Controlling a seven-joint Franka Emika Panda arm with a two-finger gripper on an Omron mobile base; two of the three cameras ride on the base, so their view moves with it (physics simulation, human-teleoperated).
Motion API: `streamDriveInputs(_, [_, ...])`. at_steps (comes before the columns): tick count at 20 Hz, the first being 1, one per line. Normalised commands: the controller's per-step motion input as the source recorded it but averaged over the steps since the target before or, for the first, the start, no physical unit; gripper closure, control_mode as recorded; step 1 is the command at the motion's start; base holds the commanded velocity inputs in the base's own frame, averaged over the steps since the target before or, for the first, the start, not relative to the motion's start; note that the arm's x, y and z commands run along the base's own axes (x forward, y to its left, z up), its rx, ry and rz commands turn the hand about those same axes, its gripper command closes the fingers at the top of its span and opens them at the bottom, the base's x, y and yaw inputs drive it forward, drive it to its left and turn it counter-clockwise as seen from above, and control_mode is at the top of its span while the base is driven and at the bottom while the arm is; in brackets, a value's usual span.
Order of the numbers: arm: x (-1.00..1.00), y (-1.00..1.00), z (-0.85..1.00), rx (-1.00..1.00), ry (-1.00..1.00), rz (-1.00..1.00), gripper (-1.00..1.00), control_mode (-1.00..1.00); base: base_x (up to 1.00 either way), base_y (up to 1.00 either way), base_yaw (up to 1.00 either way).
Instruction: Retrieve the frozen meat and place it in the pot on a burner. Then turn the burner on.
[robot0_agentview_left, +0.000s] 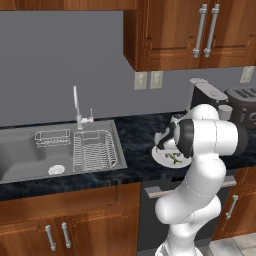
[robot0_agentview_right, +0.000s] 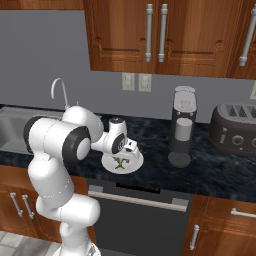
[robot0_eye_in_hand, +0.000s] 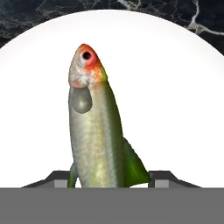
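Meat (robot0_eye_in_hand: 98, 131), fish-shaped, lies on the white plate (robot0_eye_in_hand: 175, 87) between the end effector's (robot0_eye_in_hand: 111, 178) fingers; grip apparently unsettled, cannot tell.

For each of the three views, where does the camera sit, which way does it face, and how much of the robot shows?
Left base view: behind the arm's left, facing sink and counter; arm at lower right.
Right base view: behind its right, facing coffee maker and toaster; arm at lower left.
Hand view: on the hand, looking down at the frozen meat on the white plate; finger tips at bottom.
Both base views share the plate.
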Motion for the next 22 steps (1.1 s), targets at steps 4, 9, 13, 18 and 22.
streamDriveInputs(4, [0.00, 0.00, 0.00, 0.00, -0.01, 0.00, 1.00, -1.00, 0.00, 0.00, 0.00])
streamDriveInputs(9, [0.00, 0.00, 0.00, 0.00, 0.00, 0.00, 1.00, -1.00, 0.00, 0.00, 0.00])
streamDriveInputs(13, [0.00, 0.00, 0.10, 0.00, 0.00, 0.00, 1.00, -1.00, 0.00, 0.00, 0.00])
streamDriveInputs(18, [-0.11, 0.00, 0.38, 0.00, 0.00, 0.00, 1.00, -1.00, 0.00, 0.00, 0.00])
streamDriveInputs(22, [-0.29, 0.00, 0.50, 0.01, 0.00, 0.00, 1.00, -1.00, 0.00, 0.00, 0.00])
